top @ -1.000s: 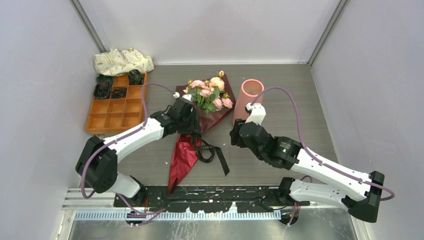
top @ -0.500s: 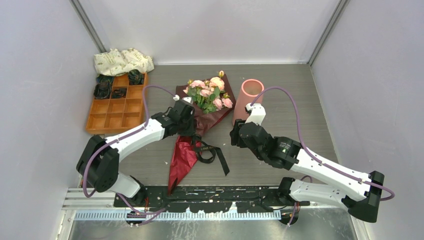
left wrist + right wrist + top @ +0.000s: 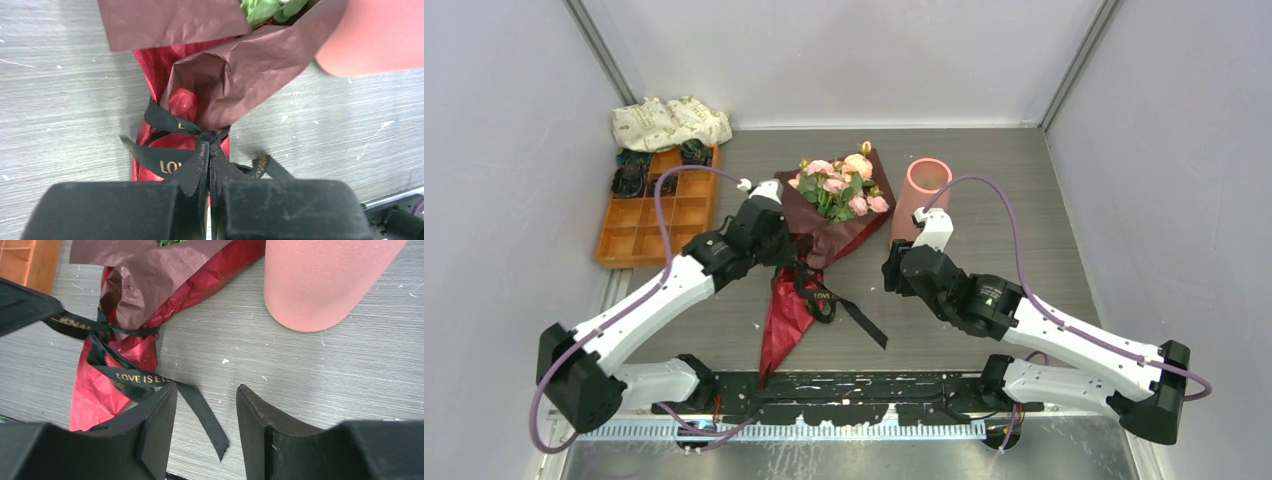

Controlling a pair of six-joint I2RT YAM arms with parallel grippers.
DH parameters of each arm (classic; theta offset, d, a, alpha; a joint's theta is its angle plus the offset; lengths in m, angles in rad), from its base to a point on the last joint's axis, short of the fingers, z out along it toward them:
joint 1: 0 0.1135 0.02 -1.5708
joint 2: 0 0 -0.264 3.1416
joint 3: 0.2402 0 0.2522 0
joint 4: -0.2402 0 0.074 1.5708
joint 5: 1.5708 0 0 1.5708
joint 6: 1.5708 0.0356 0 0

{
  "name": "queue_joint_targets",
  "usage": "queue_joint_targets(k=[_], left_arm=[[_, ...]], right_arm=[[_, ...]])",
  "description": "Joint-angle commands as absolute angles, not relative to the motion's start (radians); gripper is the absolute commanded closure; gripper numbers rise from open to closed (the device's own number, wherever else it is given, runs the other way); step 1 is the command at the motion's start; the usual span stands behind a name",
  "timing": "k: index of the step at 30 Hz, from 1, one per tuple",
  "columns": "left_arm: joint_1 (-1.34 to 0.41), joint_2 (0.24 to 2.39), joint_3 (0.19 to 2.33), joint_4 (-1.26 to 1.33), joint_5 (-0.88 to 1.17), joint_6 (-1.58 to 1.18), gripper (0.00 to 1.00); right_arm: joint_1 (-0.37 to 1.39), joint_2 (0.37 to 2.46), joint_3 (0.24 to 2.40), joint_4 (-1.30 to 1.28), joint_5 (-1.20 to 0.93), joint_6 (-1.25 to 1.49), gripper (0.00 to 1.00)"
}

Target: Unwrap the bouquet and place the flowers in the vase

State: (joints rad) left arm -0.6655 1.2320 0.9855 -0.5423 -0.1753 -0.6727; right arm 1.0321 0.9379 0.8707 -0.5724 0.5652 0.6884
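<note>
Now the left gripper [image 3: 209, 150] has snapped together on the black ribbon [image 3: 161, 118], drawing it taut; the knot [image 3: 209, 135], just ahead of its tips, still binds the bouquet [image 3: 240, 75]. The right gripper [image 3: 206, 395] hangs half-spread and empty, vase [image 3: 325, 280] ahead of it.
</note>
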Motion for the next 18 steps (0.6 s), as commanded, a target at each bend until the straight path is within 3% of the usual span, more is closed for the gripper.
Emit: queue_joint_targets(k=[1, 9, 18], left_arm=[[-0.661, 1.131, 1.049, -0.623, -0.277, -0.659, 1.00], [-0.662, 1.007, 1.100, -0.712, -0.366, -0.647, 1.00], [-0.661, 0.949, 1.115, -0.663, -0.228, -0.640, 1.00]], right_arm=[[1.035, 0.951, 0.874, -0.503, 0.556, 0.701, 0.47], [1.035, 1.084, 0.896, -0.422, 0.433, 0.695, 0.46], [1.038, 1.372, 1.009, -0.238, 0.279, 0.692, 0.44]])
